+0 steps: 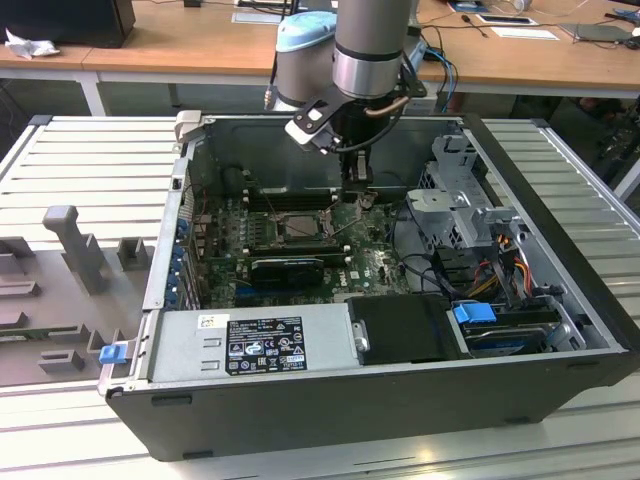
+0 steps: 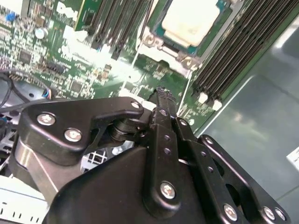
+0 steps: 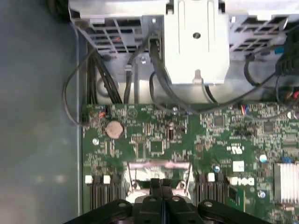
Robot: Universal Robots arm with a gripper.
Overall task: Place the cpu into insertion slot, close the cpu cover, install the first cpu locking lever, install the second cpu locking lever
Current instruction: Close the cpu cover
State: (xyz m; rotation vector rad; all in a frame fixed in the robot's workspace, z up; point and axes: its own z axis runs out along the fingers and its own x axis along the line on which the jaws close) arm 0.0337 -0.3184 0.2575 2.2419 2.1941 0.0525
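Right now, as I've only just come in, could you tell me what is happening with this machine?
A silver-grey robot arm is reaching down into an open dark-grey computer case. Its black gripper, fingers shut with nothing visible between them, hangs just above the green motherboard, beside the square metal-rimmed insertion slot. In the second wrist view the small pale silvery-beige cpu already lies in that slot. Whether the cover and levers are locked I cannot tell.

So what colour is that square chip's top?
The cpu is pale silvery-beige, clearest in the second wrist view.
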